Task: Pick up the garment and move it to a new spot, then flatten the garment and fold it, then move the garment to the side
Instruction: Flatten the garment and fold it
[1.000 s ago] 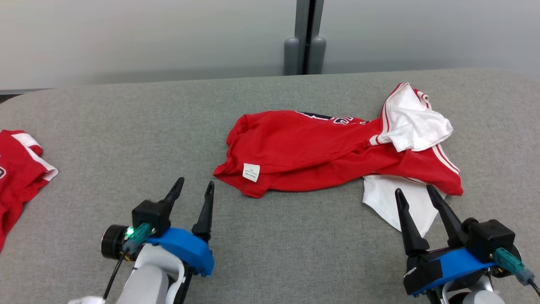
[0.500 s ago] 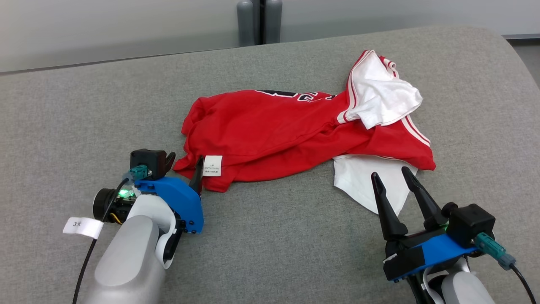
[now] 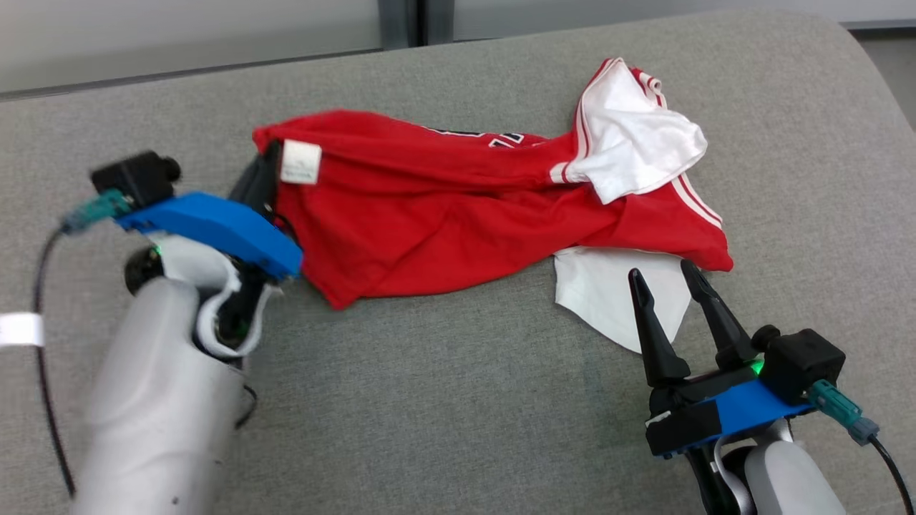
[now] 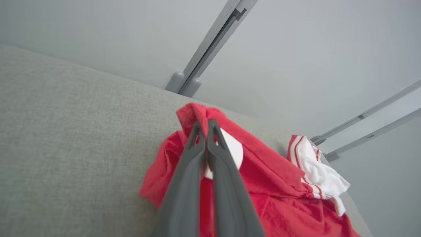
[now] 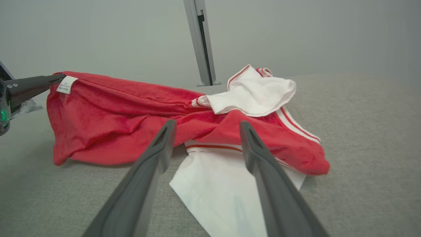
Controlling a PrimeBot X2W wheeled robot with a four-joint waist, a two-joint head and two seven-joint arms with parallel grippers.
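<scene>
Now: left claw clamped on garment, right claw open

Left claw [image 3: 259, 172] is closed on the left end of the red garment [image 3: 429, 207]. Its fingers are pressed together on the fabric just beside the white label [image 3: 300, 162]. That end is held up off the grey counter [image 3: 429, 400]. The rest of the cloth sags down and lies crumpled across the counter's middle.

Left wrist view agrees: red cloth is bunched around the closed tips.

Right claw [image 3: 662, 275] is open, fingers spread, holding nothing. Its tips sit over the white panel [image 3: 594, 300] that sticks out under the garment's right end. A white flap [image 3: 637, 143] lies folded over on top at that end.
</scene>
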